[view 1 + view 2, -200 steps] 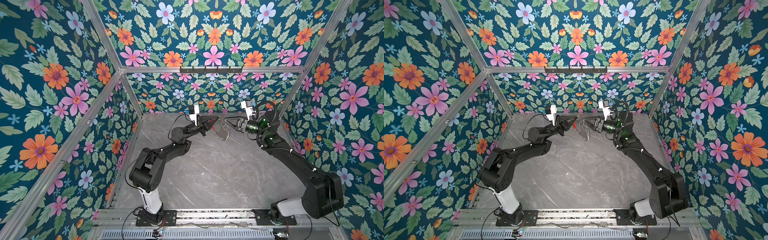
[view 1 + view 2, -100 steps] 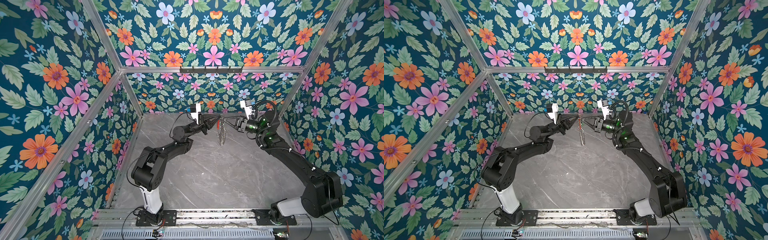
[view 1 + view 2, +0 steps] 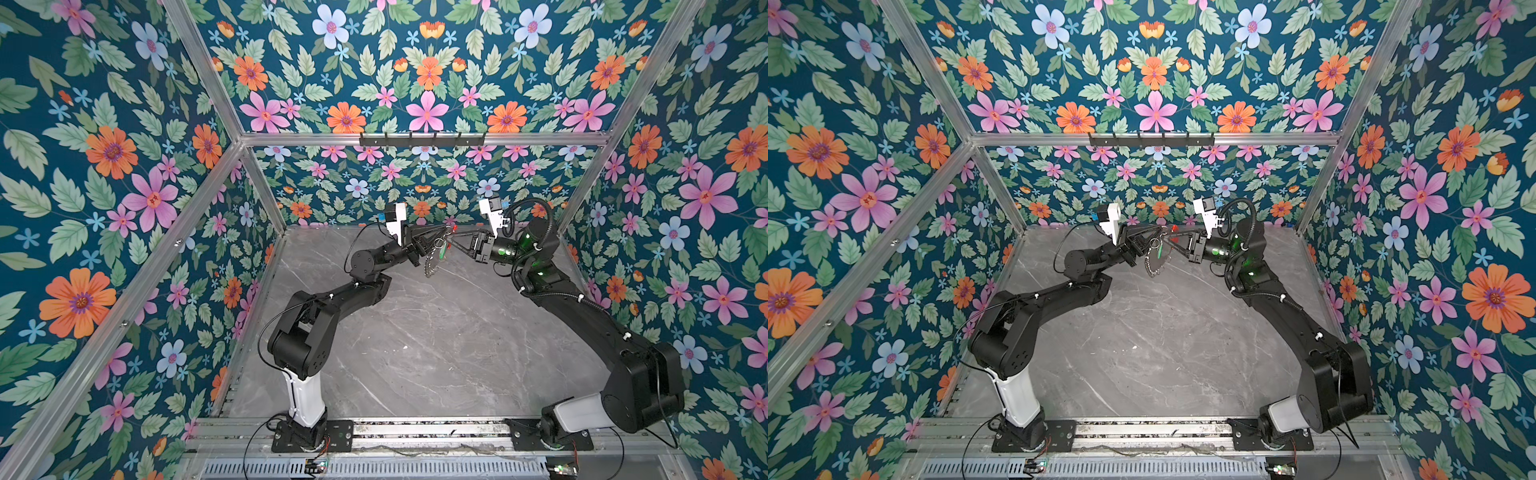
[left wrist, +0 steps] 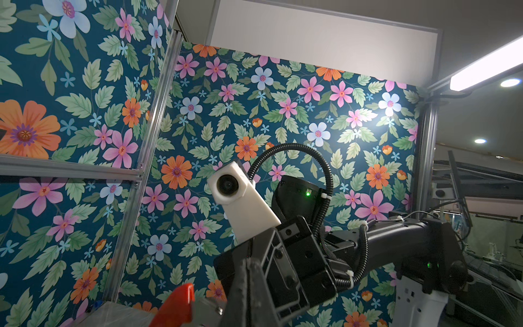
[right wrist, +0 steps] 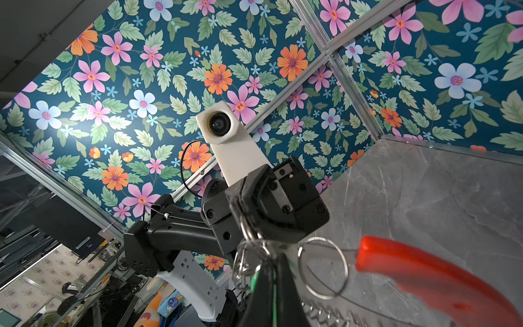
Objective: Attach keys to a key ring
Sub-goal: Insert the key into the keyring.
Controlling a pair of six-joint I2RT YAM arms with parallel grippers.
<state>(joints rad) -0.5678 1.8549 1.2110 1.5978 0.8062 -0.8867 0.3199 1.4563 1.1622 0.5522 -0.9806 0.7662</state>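
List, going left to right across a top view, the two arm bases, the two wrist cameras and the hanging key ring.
left arm's base → left wrist camera → key ring → right wrist camera → right arm's base

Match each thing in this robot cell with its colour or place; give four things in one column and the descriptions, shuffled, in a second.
Things:
1. key
2. plastic arc on the key ring
3. hook rail
4. tabletop

Descriptions:
a. mounted on the back wall
b. grey marble pattern
c. light green head
d. red

Pairs: 1-c; 2-d; 3-a; 4-b
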